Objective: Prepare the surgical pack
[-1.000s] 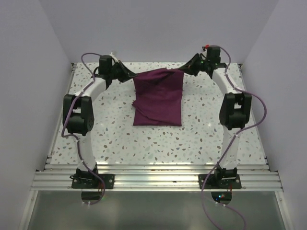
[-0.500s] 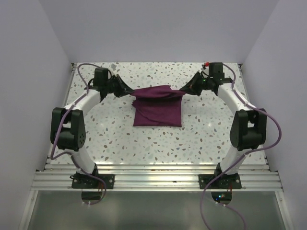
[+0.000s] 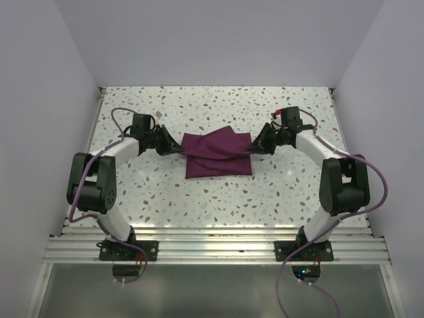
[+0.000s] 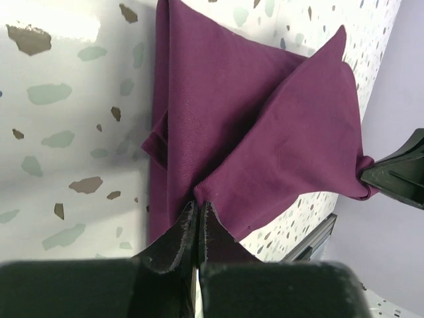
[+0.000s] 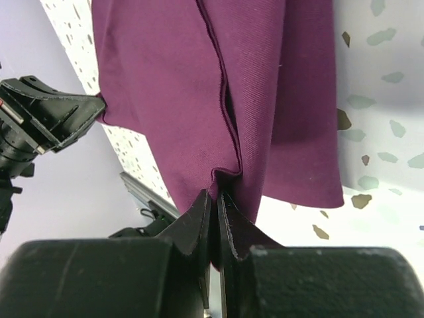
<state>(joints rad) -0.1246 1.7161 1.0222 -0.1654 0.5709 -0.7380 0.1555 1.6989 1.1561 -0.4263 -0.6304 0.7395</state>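
Plum-purple cloth point(image 3: 218, 159) between left hand point(image 3: 177, 150) and right hand point(image 3: 252, 148), each clenched on a corner.

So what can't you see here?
- Anything inside the cloth: all views, its own folds cover it.
- How the left gripper and right gripper pinch it: top view, too small.
- The cloth's far end: right wrist view, cut off by the frame.
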